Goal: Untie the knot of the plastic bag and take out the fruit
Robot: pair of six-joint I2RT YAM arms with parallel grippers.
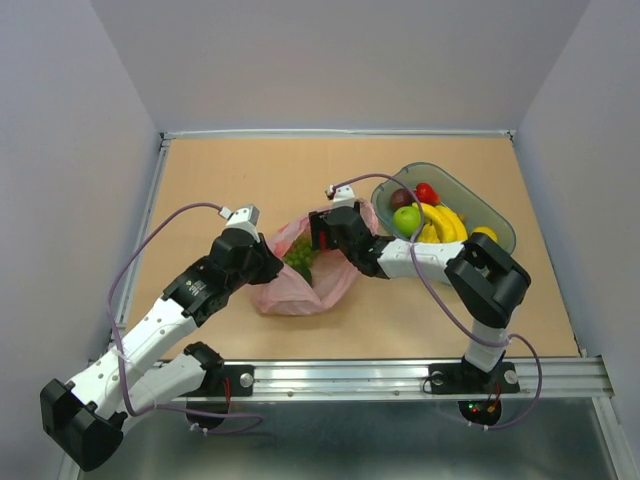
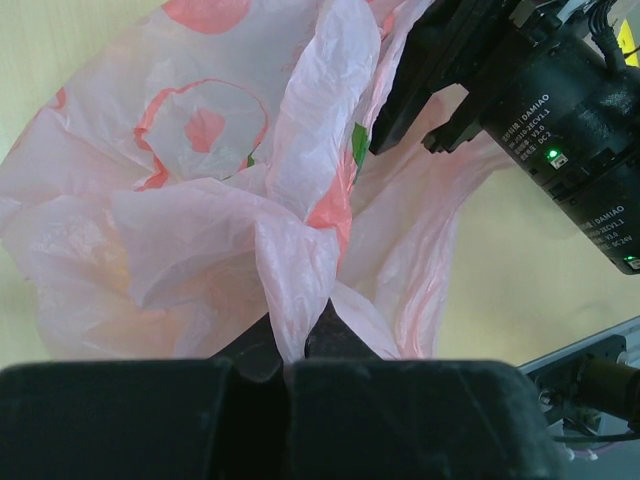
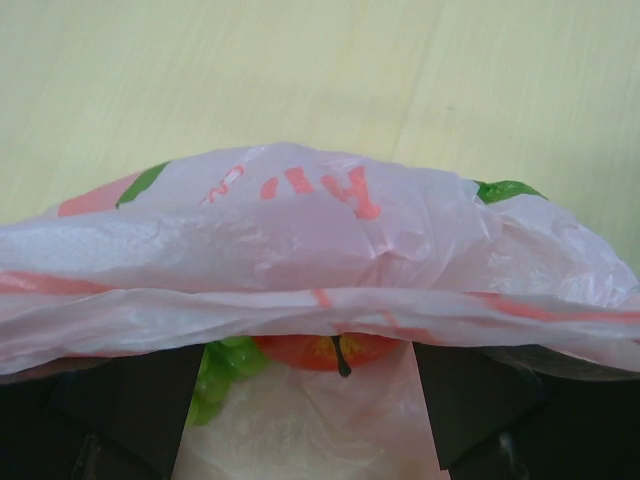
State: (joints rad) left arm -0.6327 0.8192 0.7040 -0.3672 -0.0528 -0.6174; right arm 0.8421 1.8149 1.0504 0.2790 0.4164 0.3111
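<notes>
Pink film is crowding right up against my left gripper (image 2: 288,375). Its fingers (image 2: 400,420) are pressing together and pinching a thin fold of the plastic bag (image 2: 200,220) between their tips. Ahead of those fingers the bag is rising in loose, crinkled folds with red printing. Beyond it and to the right, my other arm (image 2: 560,130) is reaching in from the far side.

From above, the bag (image 1: 300,285) is lying on the table (image 1: 200,180) between my two grippers, its mouth gaping. My left gripper (image 1: 272,262) is sitting at its left edge and my right gripper (image 1: 325,240) at its far right edge.

My right gripper's fingers (image 3: 130,400) are standing wide apart, clamping nothing. The bag's rim (image 3: 320,240) is stretching across just ahead of both tips. Between them, under that rim, green grapes (image 3: 222,368) are showing by the left finger, and a red fruit (image 3: 318,350) is lying just right of them.

Off to the right of those fingers, a grey tray (image 1: 500,225) is holding a green apple (image 1: 407,220) and bananas (image 1: 445,222).
</notes>
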